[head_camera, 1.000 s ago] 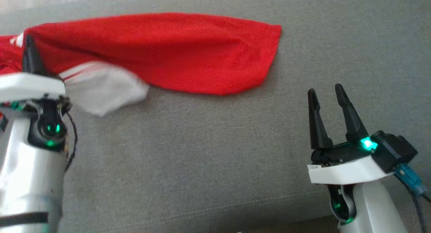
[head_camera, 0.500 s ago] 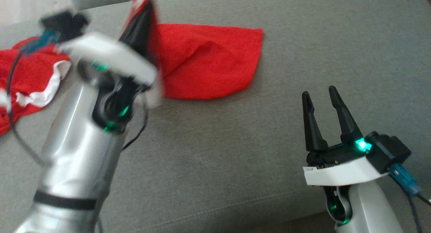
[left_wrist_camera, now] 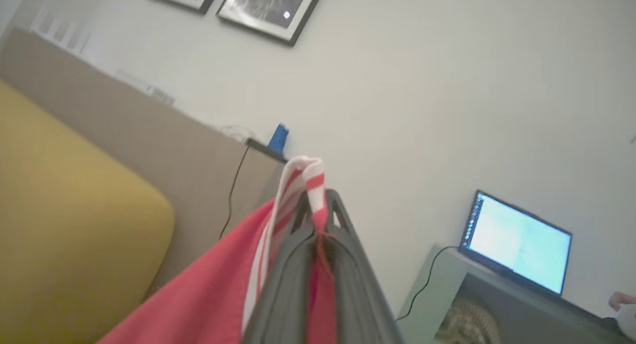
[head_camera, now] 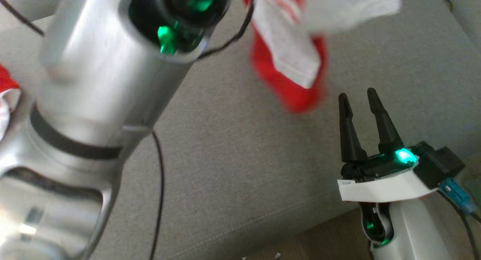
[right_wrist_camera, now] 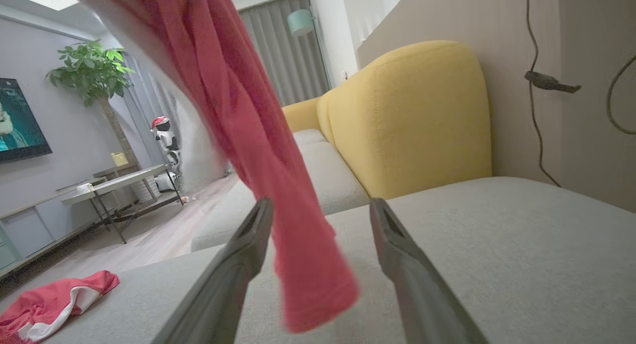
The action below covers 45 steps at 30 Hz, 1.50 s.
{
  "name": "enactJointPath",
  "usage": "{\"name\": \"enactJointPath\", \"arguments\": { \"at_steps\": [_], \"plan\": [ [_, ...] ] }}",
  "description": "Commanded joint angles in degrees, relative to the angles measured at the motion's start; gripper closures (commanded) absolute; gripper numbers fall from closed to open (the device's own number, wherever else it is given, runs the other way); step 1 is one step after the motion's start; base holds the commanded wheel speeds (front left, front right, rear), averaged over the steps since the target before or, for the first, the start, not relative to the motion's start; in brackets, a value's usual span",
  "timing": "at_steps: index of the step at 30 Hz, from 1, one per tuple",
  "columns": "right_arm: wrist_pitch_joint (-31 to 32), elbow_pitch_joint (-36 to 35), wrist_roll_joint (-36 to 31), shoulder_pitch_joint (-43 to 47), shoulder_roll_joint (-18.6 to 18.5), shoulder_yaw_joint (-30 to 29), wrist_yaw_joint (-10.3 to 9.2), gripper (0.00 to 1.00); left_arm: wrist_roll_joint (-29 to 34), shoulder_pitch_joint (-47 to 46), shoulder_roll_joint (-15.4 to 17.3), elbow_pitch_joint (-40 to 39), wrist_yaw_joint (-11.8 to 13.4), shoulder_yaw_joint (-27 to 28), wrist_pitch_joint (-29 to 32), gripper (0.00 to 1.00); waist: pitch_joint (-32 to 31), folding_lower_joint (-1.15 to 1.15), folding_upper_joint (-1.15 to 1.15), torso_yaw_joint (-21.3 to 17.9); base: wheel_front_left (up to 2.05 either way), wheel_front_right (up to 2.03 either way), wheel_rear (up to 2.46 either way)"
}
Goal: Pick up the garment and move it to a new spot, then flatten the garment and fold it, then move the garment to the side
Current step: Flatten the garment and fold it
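A second ago the garment (head_camera: 293, 91) lay flat on the sofa (head_camera: 225, 158); now it hangs over it, far right, its white-striped edge pinched in the left end effector (left_wrist_camera: 319, 201). The right end effector (head_camera: 357, 94) stands spread and empty nearby. Pick-up looks done, relocation under way. No readable lettering, only stripes.

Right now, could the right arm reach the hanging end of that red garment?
Probably yes: the red garment hangs from the shut left tool, its loose end dangling just ahead of the open right tool, nothing between.
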Motion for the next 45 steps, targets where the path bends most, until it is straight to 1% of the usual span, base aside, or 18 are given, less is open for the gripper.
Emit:
{"name": "enactJointPath", "arguments": {
  "at_steps": [1,3,5,8,13,19,24,25,26,27,30,32,35,38,40,42,43,45],
  "plan": [
    [-0.2,-2.1,0.5,-1.6,-0.1,1.5,0.36,0.00,-1.6,-6.2,1.1,0.3,1.2,0.3,-4.6,1.00,0.4,0.00,0.00,-1.1,0.00,0.00,0.00],
    [-0.2,-2.3,0.8,-1.6,-0.1,1.6,0.36,0.00,-2.8,-8.9,1.1,4.1,2.0,-0.9,-8.7,1.00,0.3,0.00,0.00,-1.3,0.00,0.00,0.00],
    [-0.2,-2.4,1.0,-1.5,-0.1,1.6,0.36,0.00,-3.3,-9.4,1.1,6.2,2.1,-1.3,-10.2,1.00,0.2,0.00,0.00,-1.3,0.00,0.00,0.00],
    [-0.2,-2.7,1.1,-1.4,-0.1,1.2,0.36,0.00,-2.9,-7.0,1.6,12.6,1.3,-2.2,-12.6,1.00,-0.2,0.00,0.00,-0.9,0.00,0.00,0.00],
    [-0.2,-3.2,-0.4,-0.2,-0.1,1.1,0.36,0.00,-3.6,4.5,7.6,18.0,-0.4,-1.5,-14.9,1.00,-0.2,0.00,0.00,0.9,0.00,0.00,0.00],
    [-0.2,-3.6,-2.0,0.8,-0.1,1.2,0.36,0.00,-3.3,17.2,16.5,23.2,-1.6,1.5,-19.0,1.00,1.1,0.00,0.00,2.8,0.00,0.00,0.00],
    [-0.2,-3.3,-2.9,0.7,-0.1,2.0,0.36,0.00,-3.8,22.2,20.2,26.4,-4.1,5.4,-20.6,1.00,2.0,0.00,0.00,4.0,0.00,0.00,0.00],
    [-0.2,-3.2,-3.0,0.6,-0.1,2.3,0.36,0.00,-3.7,22.8,20.6,26.9,-4.9,5.8,-20.7,0.96,2.0,0.00,0.00,4.2,0.00,0.00,0.00],
    [-0.2,-3.1,-3.1,0.6,-0.1,2.5,0.36,0.00,-3.8,23.3,20.9,27.4,-5.6,6.2,-20.8,0.50,2.0,0.00,0.00,4.3,0.00,0.00,0.00],
    [-0.2,-2.9,-3.2,0.6,-0.1,2.7,0.36,0.00,-3.4,23.7,21.2,27.9,-6.3,6.3,-20.9,0.00,2.0,0.00,0.00,4.5,0.00,0.00,0.00],
    [-0.2,-2.6,-3.2,0.7,-0.1,3.2,0.36,0.00,-0.3,24.8,22.8,28.7,-7.7,6.7,-21.1,0.00,1.8,0.00,0.00,4.7,0.00,0.00,0.00],
    [-0.2,-2.5,-3.2,0.8,-0.1,3.4,0.36,0.00,3.2,25.9,23.7,27.5,-8.2,9.2,-21.2,0.00,1.7,0.00,0.00,4.9,0.00,0.00,0.00],
    [-0.2,-2.4,-3.5,1.1,-0.1,3.2,0.36,0.00,11.9,30.2,24.4,22.6,-8.5,14.4,-21.2,0.00,1.6,0.00,0.00,5.2,0.00,0.00,0.00],
    [-0.2,-2.2,-3.7,1.4,-0.1,2.9,0.36,0.00,22.5,37.5,24.2,14.7,-7.6,20.1,-21.2,0.00,1.5,0.00,0.00,5.6,0.00,0.00,0.00],
    [-0.2,-2.1,-3.9,1.8,-0.1,2.6,0.36,0.00,28.8,43.9,22.2,8.1,-6.2,24.3,-21.2,0.00,1.3,0.00,0.00,5.9,0.00,0.00,0.00],
    [-0.2,-1.9,-3.9,2.1,-0.1,2.5,0.36,0.00,33.8,51.0,19.2,3.0,-5.8,26.7,-21.2,0.00,1.1,0.00,0.00,6.3,0.00,0.00,0.00],
    [-0.2,-1.7,-4.0,2.1,-0.1,2.6,0.36,0.00,35.7,54.1,17.7,1.6,-6.2,27.1,-21.2,0.00,1.1,0.00,0.00,6.5,0.00,0.00,0.00],
    [-0.2,-1.6,-4.0,2.1,-0.1,2.9,0.36,0.00,38.0,58.7,14.8,0.2,-9.3,26.4,-21.2,0.00,1.1,0.00,0.00,7.0,0.00,0.00,0.00]
  ]
}}
